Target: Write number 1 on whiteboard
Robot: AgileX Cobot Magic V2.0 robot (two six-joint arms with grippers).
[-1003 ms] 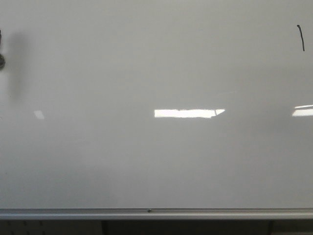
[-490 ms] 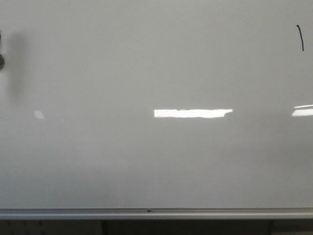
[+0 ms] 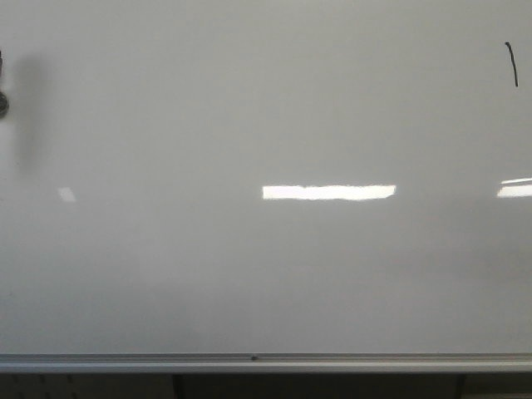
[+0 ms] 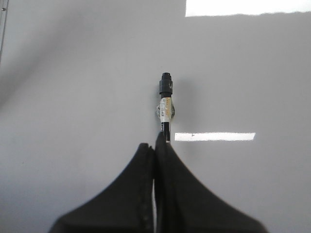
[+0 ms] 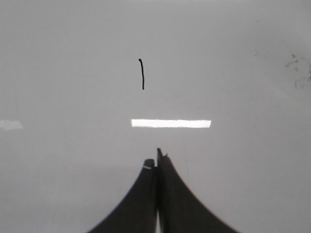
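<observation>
The board (image 3: 249,125) is filling nearly the whole front view, glossy and white-grey, with its silver rail (image 3: 266,362) running along the lower edge. The 1 (image 3: 512,64) is sitting far to the upper right on the board: a short, thin black stroke, nearly upright and slightly slanted. Neither of my hands is showing in the front view.

In the right wrist view, my right hand (image 5: 156,162) is pointing at the board with its fingers pressed together; I am seeing nothing held between them. The 1 (image 5: 142,74) is lying straight ahead of the fingertips, apart from them.

In the left wrist view, my left hand (image 4: 156,145) is clenching on nothing; a marker (image 4: 166,104), black with a pale label around its middle, is hanging upright on the board ahead of the fingertips.

At the far left edge of the front view a small round dark object (image 3: 2,102) is showing partly, too cropped to identify.
</observation>
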